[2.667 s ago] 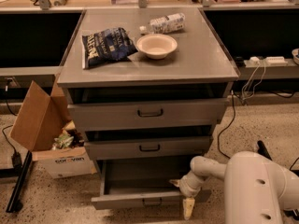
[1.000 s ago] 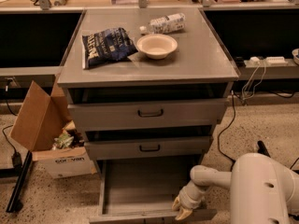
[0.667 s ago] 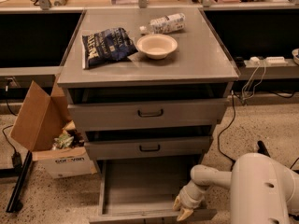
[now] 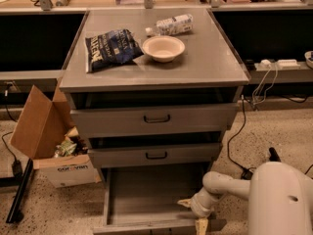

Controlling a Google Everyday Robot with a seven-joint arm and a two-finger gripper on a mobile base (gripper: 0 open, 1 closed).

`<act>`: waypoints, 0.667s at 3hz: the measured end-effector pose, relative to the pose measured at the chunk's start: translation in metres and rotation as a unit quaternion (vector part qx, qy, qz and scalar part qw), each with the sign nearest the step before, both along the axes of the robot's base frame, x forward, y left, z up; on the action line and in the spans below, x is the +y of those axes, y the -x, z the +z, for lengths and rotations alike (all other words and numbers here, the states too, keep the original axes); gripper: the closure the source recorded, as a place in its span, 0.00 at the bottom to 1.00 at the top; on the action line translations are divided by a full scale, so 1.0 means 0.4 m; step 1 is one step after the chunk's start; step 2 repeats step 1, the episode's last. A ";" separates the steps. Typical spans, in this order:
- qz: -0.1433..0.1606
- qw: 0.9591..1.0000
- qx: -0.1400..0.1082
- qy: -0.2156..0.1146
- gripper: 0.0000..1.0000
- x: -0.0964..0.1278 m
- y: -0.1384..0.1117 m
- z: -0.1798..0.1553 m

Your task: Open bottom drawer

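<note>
Camera view: bottom drawer (image 4: 142, 195) of the grey cabinet stands drawn well out toward the lower frame border, interior visible; judged near fully open. Middle drawer (image 4: 155, 154) and top drawer (image 4: 155, 119) sit further back. Hand (image 4: 194, 213) is low at the bottom drawer's front edge, right of centre, touching it, presumably placed there to draw the front outward. Open or closed: open. Worktop (image 4: 210, 58) carries chip bag (image 4: 111, 48), bowl (image 4: 163, 48) and bottle (image 4: 171, 25), well clear of the hand.
</note>
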State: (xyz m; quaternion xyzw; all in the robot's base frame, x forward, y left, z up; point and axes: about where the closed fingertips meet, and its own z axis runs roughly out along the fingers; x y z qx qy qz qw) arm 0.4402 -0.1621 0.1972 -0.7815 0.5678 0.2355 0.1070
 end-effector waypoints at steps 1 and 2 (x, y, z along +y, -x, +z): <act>0.012 0.999 -0.043 -0.023 0.00 -0.012 -0.012 0.086; 0.012 0.999 -0.043 -0.023 0.00 -0.012 -0.012 0.086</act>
